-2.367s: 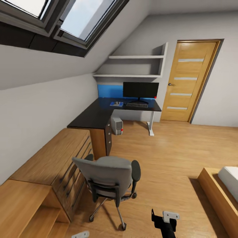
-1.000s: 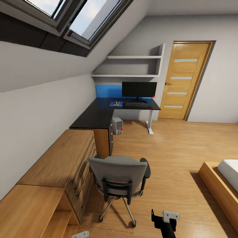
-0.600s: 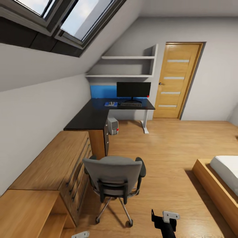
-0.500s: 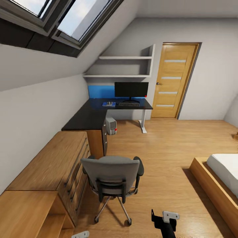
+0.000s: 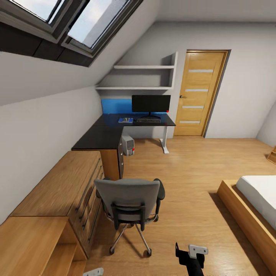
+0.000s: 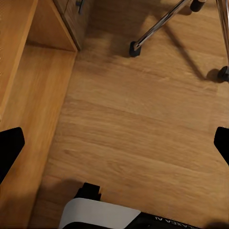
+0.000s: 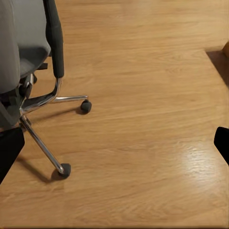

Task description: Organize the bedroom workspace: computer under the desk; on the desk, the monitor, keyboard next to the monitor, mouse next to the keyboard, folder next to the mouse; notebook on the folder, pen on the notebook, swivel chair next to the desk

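Note:
The swivel chair (image 5: 128,201) stands on the floor with its grey back toward me, beside the low wooden drawers and well short of the desk (image 5: 109,134). On the desk's far wing are the monitor (image 5: 151,104), the keyboard (image 5: 148,120) in front of it, and the blue folder (image 5: 125,120) with a small pale item on top. I cannot tell whether that item is the notebook or the pen. The mouse is too small to make out. The computer (image 5: 128,145) sits under the desk. My left gripper (image 6: 114,145) and right gripper (image 7: 114,143) hang open over bare floor. The chair's base (image 7: 45,102) is near the right one.
Low light-wood drawers and shelving (image 5: 57,191) run along the left wall under the sloped ceiling. A bed with a wooden frame (image 5: 245,207) is at the right. An oak door (image 5: 197,96) stands shut beyond the desk. Open wood floor (image 5: 191,165) lies between chair, desk and bed.
The camera has swung and drawn back: the desk looks smaller and farther left, more of the bed shows. The chair's back now faces me squarely. Both grippers look unchanged.

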